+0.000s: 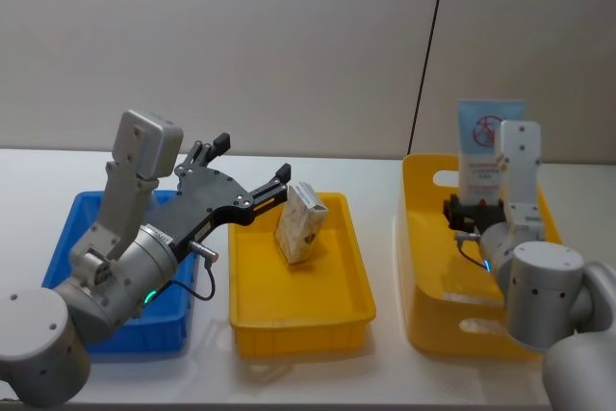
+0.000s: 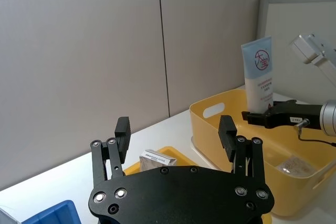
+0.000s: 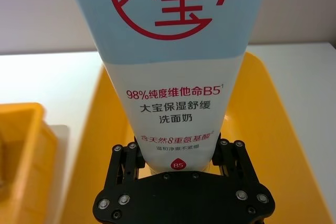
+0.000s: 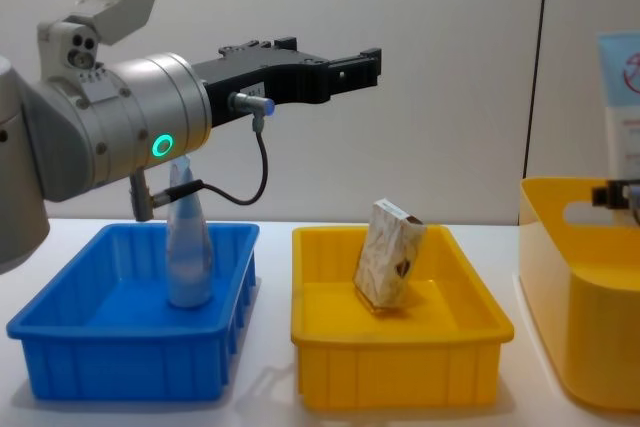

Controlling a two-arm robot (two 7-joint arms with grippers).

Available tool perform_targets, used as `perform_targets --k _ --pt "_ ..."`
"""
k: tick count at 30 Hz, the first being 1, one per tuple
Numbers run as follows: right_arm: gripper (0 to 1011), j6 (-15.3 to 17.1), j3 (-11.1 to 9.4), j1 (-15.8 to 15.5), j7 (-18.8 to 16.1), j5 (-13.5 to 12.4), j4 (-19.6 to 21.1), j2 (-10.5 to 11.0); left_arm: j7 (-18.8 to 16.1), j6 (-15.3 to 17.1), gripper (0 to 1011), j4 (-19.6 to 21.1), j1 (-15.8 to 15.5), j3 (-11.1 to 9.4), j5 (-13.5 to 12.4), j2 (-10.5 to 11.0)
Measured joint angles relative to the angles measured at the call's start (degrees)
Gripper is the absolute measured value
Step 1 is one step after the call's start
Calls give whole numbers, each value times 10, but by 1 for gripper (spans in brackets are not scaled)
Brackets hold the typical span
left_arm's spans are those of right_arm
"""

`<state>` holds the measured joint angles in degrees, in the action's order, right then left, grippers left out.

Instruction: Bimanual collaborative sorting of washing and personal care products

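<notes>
Arms: rounded silver-grey joints, pale boxy upper links.
Left gripper (image 1: 252,176): flat black plate, silver screws, black fingers.
Right gripper (image 3: 178,153): matching black plate.
Left wrist: green ring light, looping black cable.

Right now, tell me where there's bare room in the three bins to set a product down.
Free: the middle yellow tray floor in front of the leaning patterned pack, and the blue tray floor beside the standing tube. Mostly free: the tall yellow bin, where the right gripper holds the pale blue tube upright. The left gripper is open above the trays.
</notes>
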<state>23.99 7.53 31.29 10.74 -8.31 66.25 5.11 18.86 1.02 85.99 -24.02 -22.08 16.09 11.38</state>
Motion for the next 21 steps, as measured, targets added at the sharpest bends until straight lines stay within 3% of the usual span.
perform_targets --k 5,17,21 --pt "644 19 -9 -3 20 5 -1 -1 0 0 1001 0 0 0 0 0" --pt "992 48 -17 -12 39 15 14 -3 0 0 1001 0 0 0 0 0" --pt "1003 52 -18 -15 40 18 21 -4 0 0 1001 0 0 0 0 0"
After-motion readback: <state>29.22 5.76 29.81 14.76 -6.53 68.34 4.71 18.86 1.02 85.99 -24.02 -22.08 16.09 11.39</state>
